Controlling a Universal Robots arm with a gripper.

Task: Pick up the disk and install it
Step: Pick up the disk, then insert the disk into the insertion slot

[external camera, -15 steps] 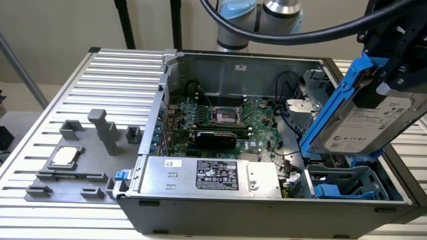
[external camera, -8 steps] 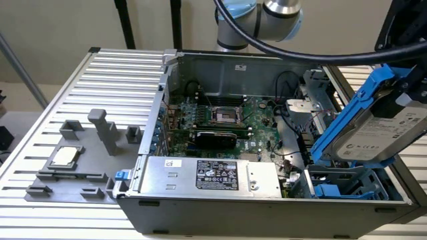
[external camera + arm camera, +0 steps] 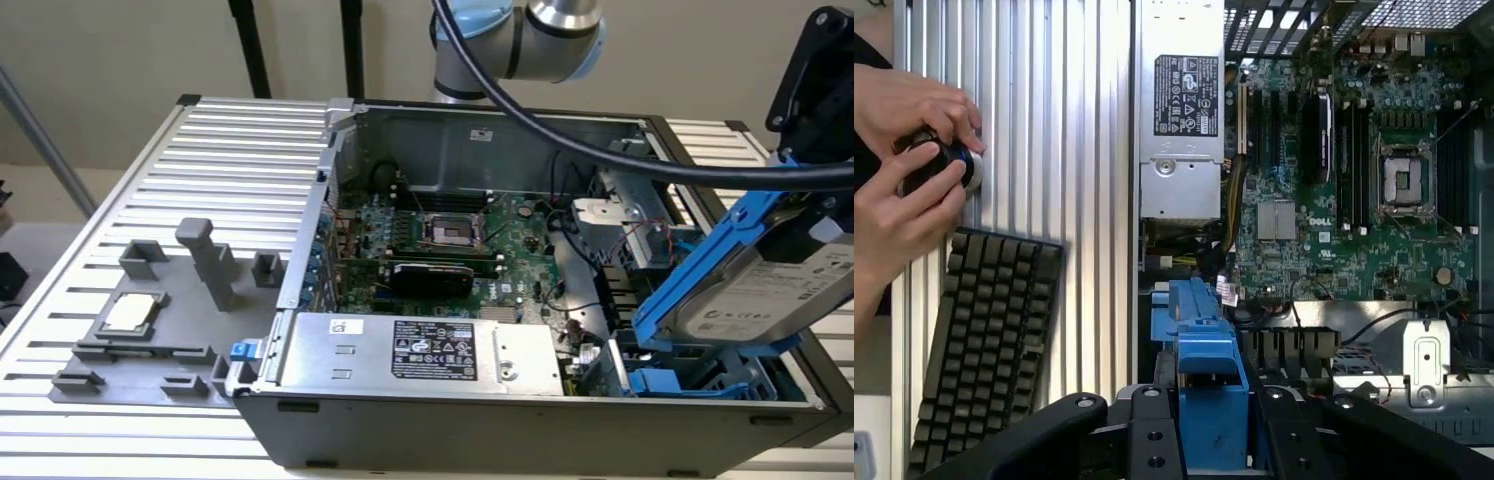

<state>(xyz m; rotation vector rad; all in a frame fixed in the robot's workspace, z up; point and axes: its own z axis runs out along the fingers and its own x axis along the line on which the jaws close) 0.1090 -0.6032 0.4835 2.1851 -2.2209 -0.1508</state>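
Item: disk [image 3: 767, 290] — grasped by pincer [image 3: 1212, 440], right of exterior frame. Tilted above open case [image 3: 534, 440], seemingly angled for insertion.

A plain beige wall [image 3: 120, 60] stands behind the ribbed metal surface [image 3: 254, 150]; two black poles [image 3: 246, 45] rise in front of the wall.

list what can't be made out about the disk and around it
Exterior view: far end of the disk, cut off by the right edge; label print too small.
Exterior view: case interior beneath it, hidden by the disk.
Wrist view: dark round thing, covered by a person's hands.
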